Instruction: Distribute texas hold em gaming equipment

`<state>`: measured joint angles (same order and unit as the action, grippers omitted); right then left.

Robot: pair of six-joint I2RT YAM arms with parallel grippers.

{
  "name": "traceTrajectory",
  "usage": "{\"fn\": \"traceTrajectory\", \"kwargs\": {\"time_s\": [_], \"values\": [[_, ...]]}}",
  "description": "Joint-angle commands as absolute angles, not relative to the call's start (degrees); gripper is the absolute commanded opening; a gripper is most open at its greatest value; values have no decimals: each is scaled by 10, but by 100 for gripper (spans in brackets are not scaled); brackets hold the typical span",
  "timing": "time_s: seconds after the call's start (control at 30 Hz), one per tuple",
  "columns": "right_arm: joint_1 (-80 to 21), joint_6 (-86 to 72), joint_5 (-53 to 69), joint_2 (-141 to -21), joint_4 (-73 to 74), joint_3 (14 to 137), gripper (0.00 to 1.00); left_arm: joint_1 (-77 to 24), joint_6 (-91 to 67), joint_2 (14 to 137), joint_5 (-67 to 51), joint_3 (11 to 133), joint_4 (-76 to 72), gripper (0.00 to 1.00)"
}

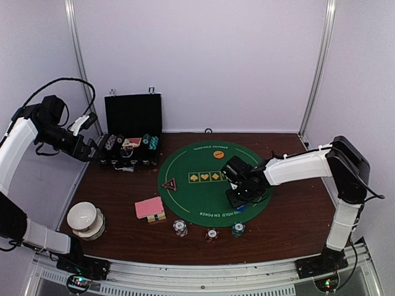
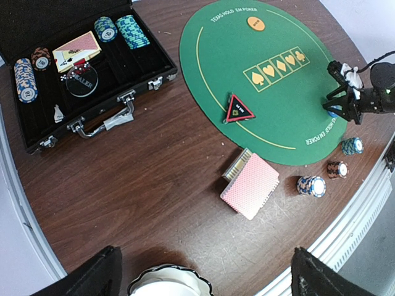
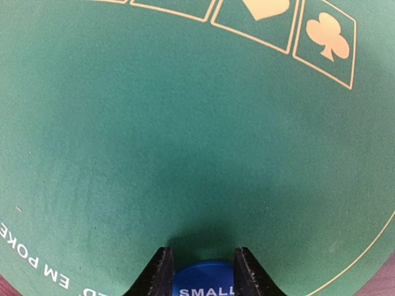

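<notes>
Where mat (image 3: 185, 154) ends, jaws surround blue disc (image 3: 203, 282).

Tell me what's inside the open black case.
Inside the case: blue-and-orange chips, teal chips, loose playing cards and a clear dealer button. Anything beneath the cards is hidden.

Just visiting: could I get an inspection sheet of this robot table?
Surface: dark wooden table, round green mat on it.
Job's things: pink card deck and three chip stacks beside the mat; red triangle marker, orange disc, blue disc on it.
Clutter: open black case, white bowl.
Grippers: left gripper open, raised by the case; right gripper part open around the blue disc.
Cables: black cable looped above left arm.
Surroundings: white walls.
</notes>
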<state>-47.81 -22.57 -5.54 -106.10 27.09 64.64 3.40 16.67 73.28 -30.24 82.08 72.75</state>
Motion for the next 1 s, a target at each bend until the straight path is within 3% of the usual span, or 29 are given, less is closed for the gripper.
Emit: {"fn": "traceTrajectory", "kwargs": {"time_s": [0.0, 0.43, 0.73, 0.97], "values": [[-485, -221, -44, -1009, 325, 638, 39, 37, 175, 724, -310, 821, 726, 98], [-553, -212, 24, -878, 469, 653, 74, 37, 173, 724, -306, 825, 727, 98], [-607, -223, 62, -909, 463, 638, 76, 37, 172, 724, -304, 825, 727, 98], [-609, -219, 32, -945, 444, 635, 72, 37, 172, 724, -306, 835, 731, 98]]}}
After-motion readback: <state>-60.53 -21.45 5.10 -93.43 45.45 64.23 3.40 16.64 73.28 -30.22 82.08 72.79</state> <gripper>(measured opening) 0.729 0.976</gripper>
